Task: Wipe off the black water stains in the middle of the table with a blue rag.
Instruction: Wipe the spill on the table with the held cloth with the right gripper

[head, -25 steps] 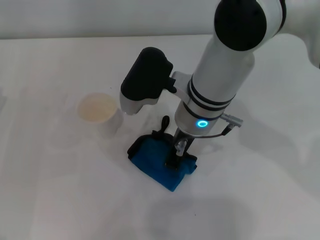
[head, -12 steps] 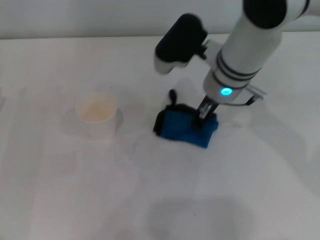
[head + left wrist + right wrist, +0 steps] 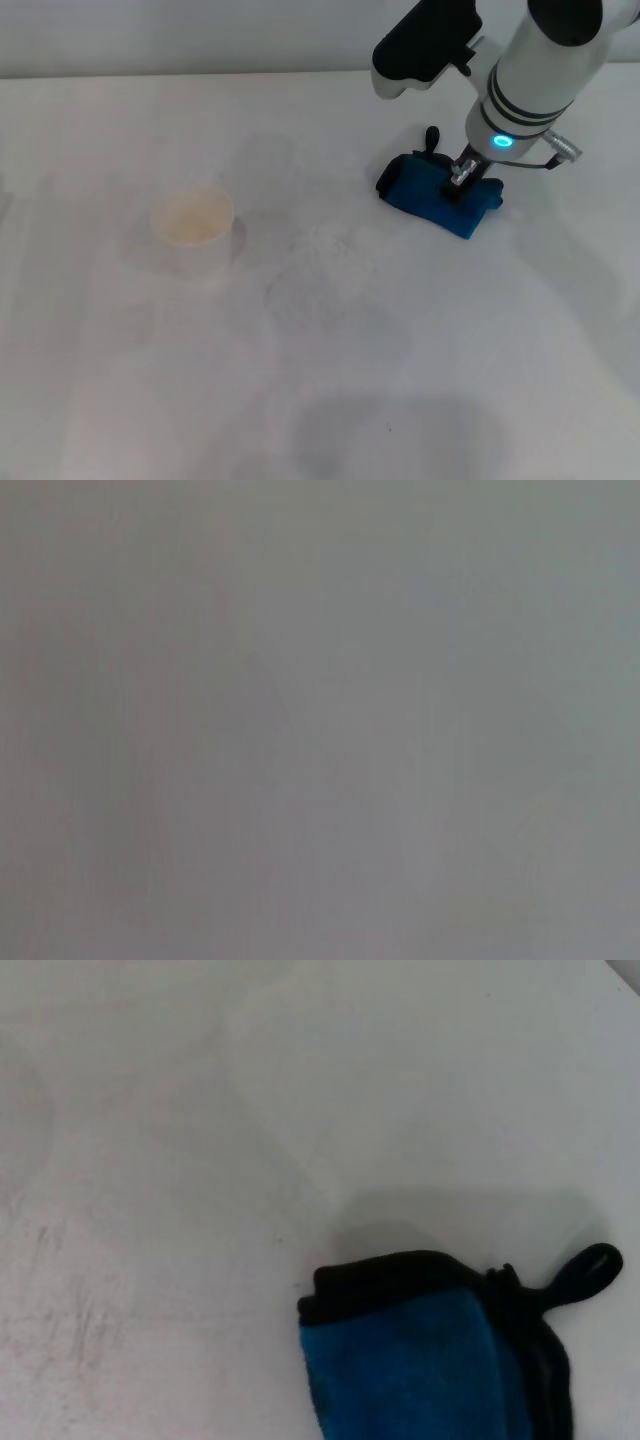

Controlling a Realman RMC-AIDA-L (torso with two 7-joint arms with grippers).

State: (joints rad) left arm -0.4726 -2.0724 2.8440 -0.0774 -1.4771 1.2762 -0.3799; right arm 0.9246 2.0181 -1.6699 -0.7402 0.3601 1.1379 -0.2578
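Right gripper [image 3: 462, 181] clamped on blue rag [image 3: 436, 194], pressing it against table [image 3: 330, 400] at far right. Plastic cup [image 3: 194, 231] well apart, at left. Streaky wet film mid-table.

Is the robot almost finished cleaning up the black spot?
It looks nearly finished. No black water stains show on the table now; the middle has only faint pale smears. The right gripper presses on the blue rag on the far right side of the table, away from the plastic cup. What seems left is a little more wiping with the rag. The left gripper is not in view.
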